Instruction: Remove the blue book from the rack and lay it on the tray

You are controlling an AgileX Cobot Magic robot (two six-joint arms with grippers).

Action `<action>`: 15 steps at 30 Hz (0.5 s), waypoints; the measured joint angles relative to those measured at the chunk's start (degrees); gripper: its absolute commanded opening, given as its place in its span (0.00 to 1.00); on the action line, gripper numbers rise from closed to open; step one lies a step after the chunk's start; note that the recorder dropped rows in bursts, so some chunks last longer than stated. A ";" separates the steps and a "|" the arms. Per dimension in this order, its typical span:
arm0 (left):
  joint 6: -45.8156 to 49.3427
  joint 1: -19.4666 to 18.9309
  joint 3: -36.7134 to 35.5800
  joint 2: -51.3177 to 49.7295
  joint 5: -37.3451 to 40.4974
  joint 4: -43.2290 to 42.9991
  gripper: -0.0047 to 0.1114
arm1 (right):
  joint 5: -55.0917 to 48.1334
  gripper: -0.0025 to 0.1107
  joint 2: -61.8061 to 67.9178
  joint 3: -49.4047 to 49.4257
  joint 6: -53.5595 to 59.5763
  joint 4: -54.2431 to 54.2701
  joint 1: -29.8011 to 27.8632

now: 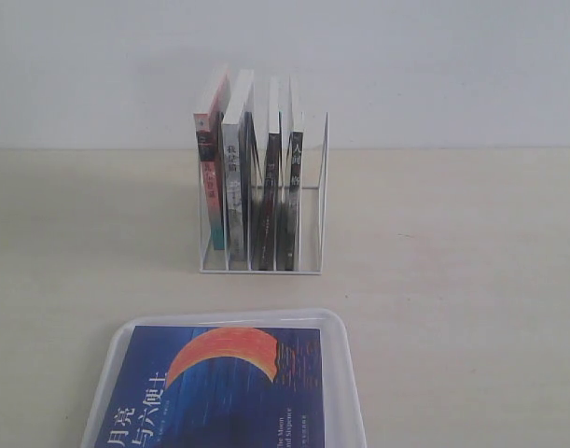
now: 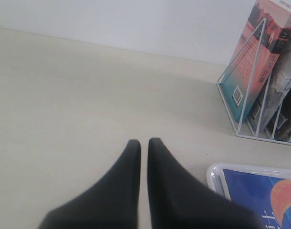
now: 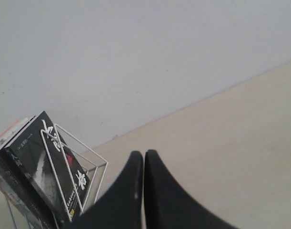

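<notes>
The blue book [image 1: 219, 392] lies cover-up in the tray [image 1: 348, 373], lower left of frame, with the rack [image 1: 320, 196] at centre. The left gripper [image 2: 144, 143] and right gripper [image 3: 143, 155] are pinched closed and empty. A careless swing might clip the tray's rim.

The blue book [image 1: 219, 387] lay flat and cover up in the glossy white tray [image 1: 348, 373] at the lower centre-left of the frame. Its orange crescent moon and white lettering showed, and the frame edge cut off its lower part. The white wire rack [image 1: 262, 272] stood upright at centre frame, apart from the tray.
</notes>
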State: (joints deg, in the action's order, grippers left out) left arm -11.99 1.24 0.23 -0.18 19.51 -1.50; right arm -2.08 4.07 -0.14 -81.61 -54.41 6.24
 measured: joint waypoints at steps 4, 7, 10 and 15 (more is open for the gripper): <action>0.00 0.00 0.00 0.00 0.00 0.00 0.08 | 0.17 0.02 0.00 0.15 0.00 0.12 0.00; 0.00 0.00 0.00 0.00 0.00 0.00 0.08 | 2.08 0.02 0.00 0.15 0.77 3.55 0.00; 0.00 0.00 0.00 0.00 0.00 0.00 0.08 | 3.47 0.02 0.00 0.15 10.48 17.19 0.00; 0.00 0.00 0.00 0.00 0.00 0.00 0.08 | 0.91 0.02 -0.77 0.15 40.23 48.15 0.00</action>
State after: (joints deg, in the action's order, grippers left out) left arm -11.99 1.24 0.23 -0.18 19.51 -1.50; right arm -1.17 3.31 0.01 -41.38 -6.26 6.24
